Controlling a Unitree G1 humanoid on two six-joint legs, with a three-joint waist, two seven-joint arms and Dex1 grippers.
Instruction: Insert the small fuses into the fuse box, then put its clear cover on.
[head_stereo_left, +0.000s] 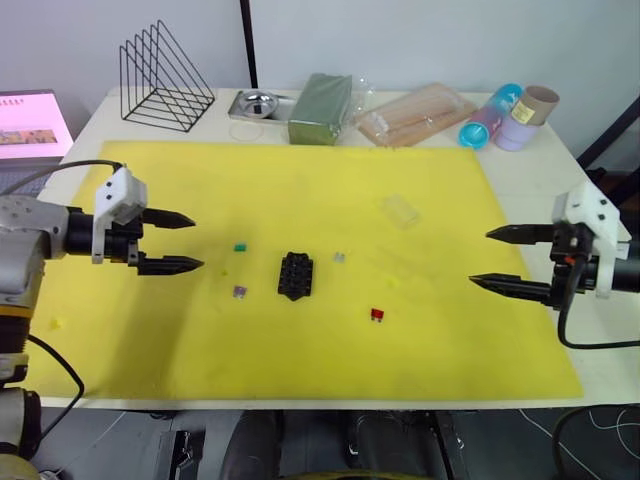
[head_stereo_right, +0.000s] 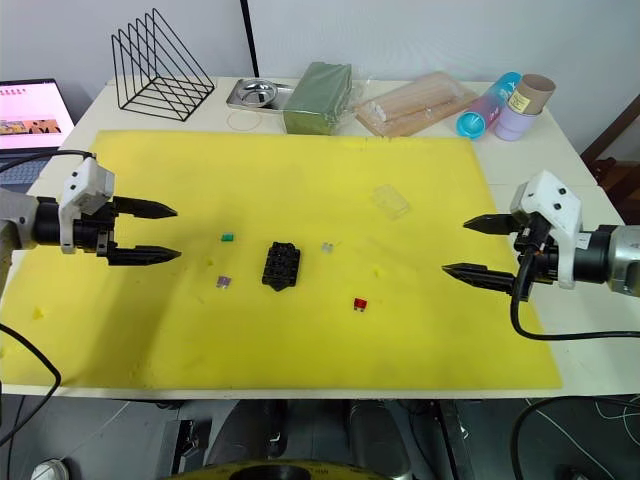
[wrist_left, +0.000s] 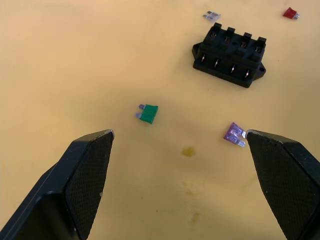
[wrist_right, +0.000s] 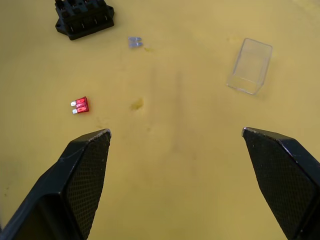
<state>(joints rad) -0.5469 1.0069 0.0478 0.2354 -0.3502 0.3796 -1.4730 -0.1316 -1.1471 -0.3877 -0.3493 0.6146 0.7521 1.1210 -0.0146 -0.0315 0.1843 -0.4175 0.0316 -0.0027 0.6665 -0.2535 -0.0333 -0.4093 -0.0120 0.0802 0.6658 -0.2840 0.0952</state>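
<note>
So we've got the yellow mat (head_stereo_left: 300, 200) spread over the bench (head_stereo_left: 540, 170), and the black fuse box (head_stereo_left: 296, 275) sits flat near the middle of it, slots up and all empty. The four fuses lie loose around it, none touching: the green fuse (head_stereo_left: 240, 247) and purple fuse (head_stereo_left: 239, 291) on the side toward the bench's left edge, the pale fuse (head_stereo_left: 339, 257) just beside the box on the other side, and the red fuse (head_stereo_left: 378, 315) closer to the front edge. The clear cover (head_stereo_left: 399, 209) lies by itself on the mat, toward the back right.

Our left claw (head_stereo_left: 170, 242) hangs over the mat's left side with its fingers spread wide, gripping nothing. The right claw (head_stereo_left: 510, 258) does the same over the right side, released and empty, well apart from everything.

Along the back edge there's a wire rack (head_stereo_left: 164, 78), a metal tray (head_stereo_left: 258, 103), a green block (head_stereo_left: 321, 108) and a bag of sticks (head_stereo_left: 415, 113).
</note>
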